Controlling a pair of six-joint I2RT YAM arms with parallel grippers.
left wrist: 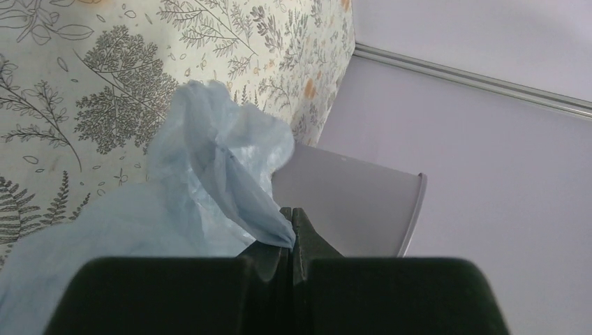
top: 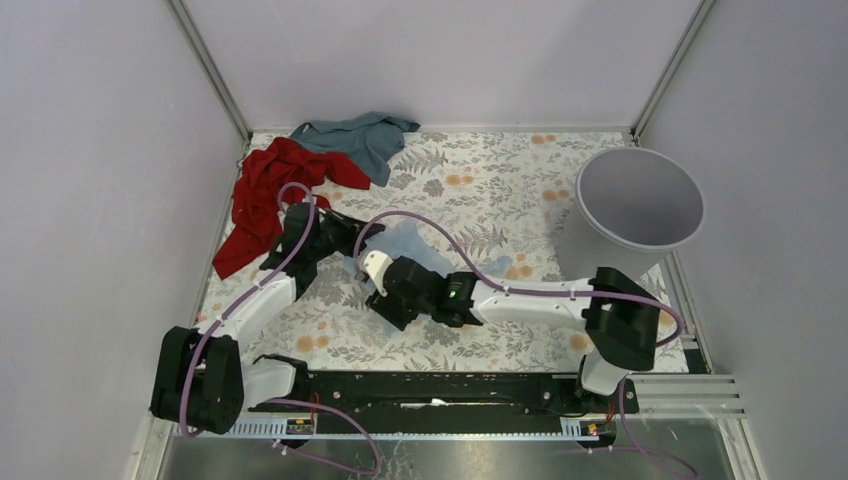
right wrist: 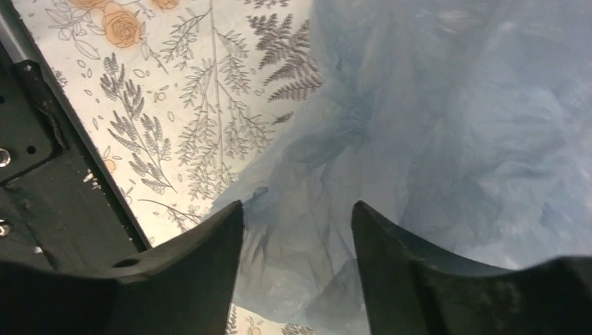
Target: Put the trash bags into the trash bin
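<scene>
The pale blue translucent trash bag (top: 408,243) lies crumpled on the floral table between the two grippers. My left gripper (left wrist: 291,213) is shut on a corner of the bag (left wrist: 230,188); it sits left of the bag in the top view (top: 350,238). My right gripper (right wrist: 299,209) is open, its fingers straddling a fold of the bag (right wrist: 433,125) well above the table; it also shows in the top view (top: 380,285). The light grey round trash bin (top: 632,210) stands upright at the right, far from both grippers, and shows in the left wrist view (left wrist: 349,202).
A red cloth (top: 270,195) lies at the back left beside the left arm. A teal-grey cloth (top: 360,135) lies at the back wall. Pale walls enclose the table on three sides. The black base rail (top: 440,390) runs along the near edge.
</scene>
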